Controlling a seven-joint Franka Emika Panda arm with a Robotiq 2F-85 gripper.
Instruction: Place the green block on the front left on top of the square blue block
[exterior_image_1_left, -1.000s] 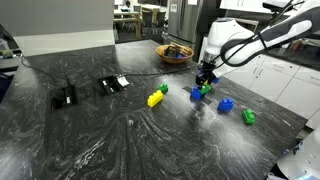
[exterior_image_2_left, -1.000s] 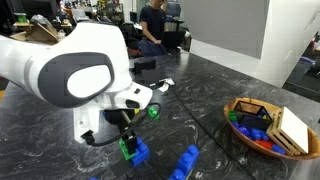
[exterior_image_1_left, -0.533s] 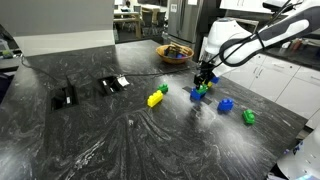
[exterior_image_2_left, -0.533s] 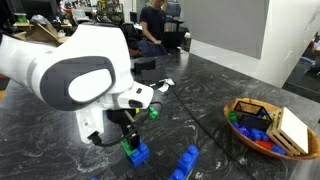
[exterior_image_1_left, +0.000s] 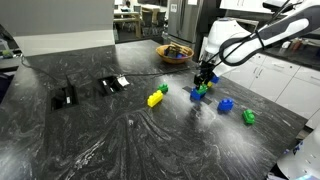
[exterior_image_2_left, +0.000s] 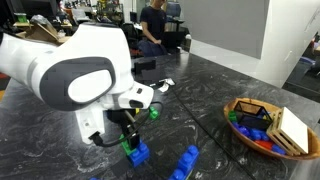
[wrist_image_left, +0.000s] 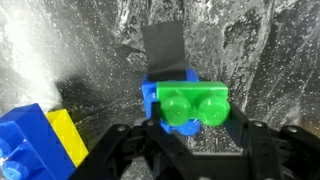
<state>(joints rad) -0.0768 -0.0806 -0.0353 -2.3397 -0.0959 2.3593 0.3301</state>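
Observation:
My gripper is shut on the small light-green block, with a finger at each end of it. The green block sits on or just above the square blue block, which shows at its left side and behind it; I cannot tell whether they touch. In both exterior views the gripper is low over the dark marble table, with the green block against the blue block.
A large blue piece with yellow lies just to the left in the wrist view. On the table lie a yellow brick, a green brick, a blue brick, a darker green brick and two black items. A bowl of bricks stands nearby.
The arm shifted very slightly over the last second and is still moving slowly. The green block stays in the gripper over the blue block.

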